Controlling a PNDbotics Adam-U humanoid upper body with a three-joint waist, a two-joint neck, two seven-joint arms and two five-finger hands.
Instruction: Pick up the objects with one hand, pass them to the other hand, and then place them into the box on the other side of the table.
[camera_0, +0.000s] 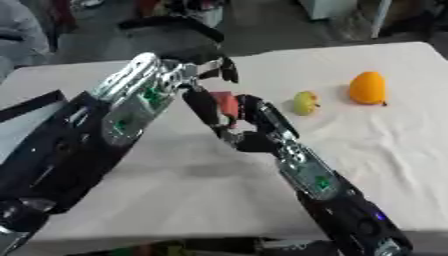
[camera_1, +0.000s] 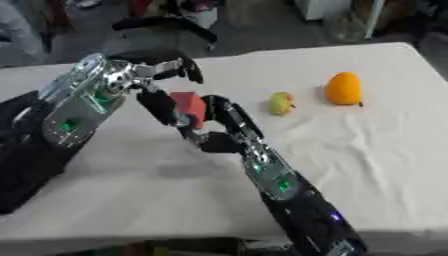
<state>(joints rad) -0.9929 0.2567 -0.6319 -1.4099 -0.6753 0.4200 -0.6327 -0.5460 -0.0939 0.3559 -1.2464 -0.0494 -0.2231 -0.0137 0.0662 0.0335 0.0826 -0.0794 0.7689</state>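
Right hand (camera_1: 219, 131) is curling round the red block (camera_1: 188, 108) mid-air for passing | left hand (camera_1: 162, 102) is touching it, fingers spread | yellow-green fruit (camera_1: 281, 103), orange fruit (camera_1: 343, 88) are waiting on table (camera_1: 367, 160)

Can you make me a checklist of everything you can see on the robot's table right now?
Surface: table under a white cloth, wrinkled.
Job's things: red block held up between both hands; orange fruit and small yellow-green fruit lie apart on the cloth at the right.
Box: open, dark-edged, at the left edge of the table, partly behind the left arm.
Clutter: nothing seen.
Hands: left hand and right hand meet at the block; the right one grips it.
Cables: nothing seen.
Surroundings: floor and dark furniture beyond the far edge.
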